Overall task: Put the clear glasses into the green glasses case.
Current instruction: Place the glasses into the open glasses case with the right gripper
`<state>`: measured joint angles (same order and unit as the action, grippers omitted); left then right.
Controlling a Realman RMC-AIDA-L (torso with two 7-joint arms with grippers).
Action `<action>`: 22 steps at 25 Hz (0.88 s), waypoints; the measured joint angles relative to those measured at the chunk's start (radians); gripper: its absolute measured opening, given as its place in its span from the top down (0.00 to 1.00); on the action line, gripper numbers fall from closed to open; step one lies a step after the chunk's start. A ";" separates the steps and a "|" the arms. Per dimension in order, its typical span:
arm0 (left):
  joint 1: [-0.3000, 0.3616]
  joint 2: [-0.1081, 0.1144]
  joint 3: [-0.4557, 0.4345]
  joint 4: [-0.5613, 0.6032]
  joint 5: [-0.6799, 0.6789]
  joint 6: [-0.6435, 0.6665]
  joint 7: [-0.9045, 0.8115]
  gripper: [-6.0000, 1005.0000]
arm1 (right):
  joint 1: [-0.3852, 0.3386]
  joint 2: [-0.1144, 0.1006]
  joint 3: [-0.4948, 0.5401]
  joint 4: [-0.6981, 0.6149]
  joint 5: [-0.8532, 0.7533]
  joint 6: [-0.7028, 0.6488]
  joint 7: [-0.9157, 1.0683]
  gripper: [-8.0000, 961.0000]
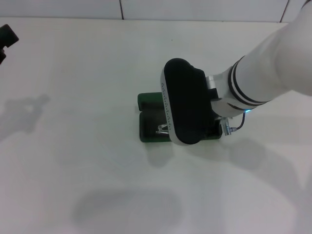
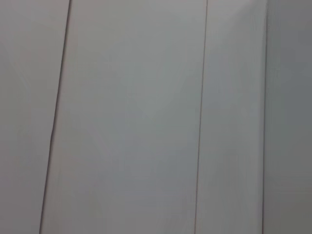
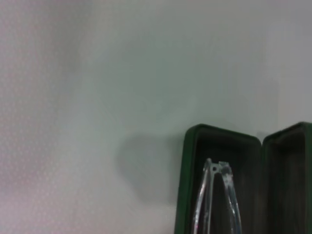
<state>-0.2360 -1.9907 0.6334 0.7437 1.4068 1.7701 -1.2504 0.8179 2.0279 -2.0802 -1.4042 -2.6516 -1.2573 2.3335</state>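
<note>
open green glasses case, clear glasses held over it, white table

Green glasses case lies open, dark green inside, directly under the right gripper, mostly hidden by it. Clear glasses are held over one half, thin transparent arms folded close together, in the gripper.

A plain white table meets a white panelled wall.
</note>
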 joint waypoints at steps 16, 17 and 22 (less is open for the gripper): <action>-0.004 -0.008 0.000 0.000 0.000 0.000 0.017 0.97 | 0.013 0.000 -0.042 0.036 -0.015 0.076 0.050 0.89; -0.004 -0.008 0.000 0.000 0.000 0.000 0.017 0.97 | 0.013 0.000 -0.043 0.038 -0.015 0.083 0.051 0.89; -0.004 -0.004 0.000 0.000 0.000 0.000 0.017 0.97 | 0.012 0.000 -0.047 0.044 -0.016 0.111 0.054 0.89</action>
<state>-0.2398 -1.9952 0.6336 0.7440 1.4066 1.7702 -1.2333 0.8299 2.0279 -2.1268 -1.3599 -2.6674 -1.1464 2.3872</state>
